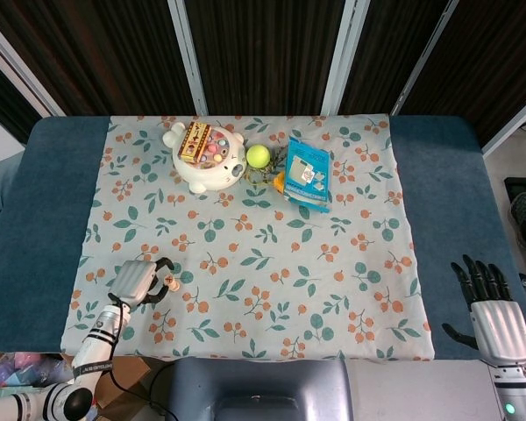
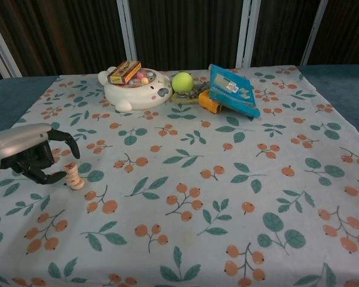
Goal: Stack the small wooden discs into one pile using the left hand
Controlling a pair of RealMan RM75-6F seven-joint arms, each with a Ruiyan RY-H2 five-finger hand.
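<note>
Wooden discs [image 2: 75,176] stood in one small pile on the cloth [image 2: 185,173], near its left front corner — we judged the stacking itself all but done, with the release the step in hand. We saw the left hand [image 2: 31,156] low beside the pile, fingers curled around it; in the chest view a lower fingertip seemed to touch the stack, an upper one arched clear above it. We could not tell whether it gripped the pile or merely cupped it. The next move, we thought, called for spreading the fingers and drawing back to the left without brushing the column — it looked easy to topple. Our right hand [image 1: 495,320] rested off the cloth at the table's right front, fingers apart, holding nothing.
</note>
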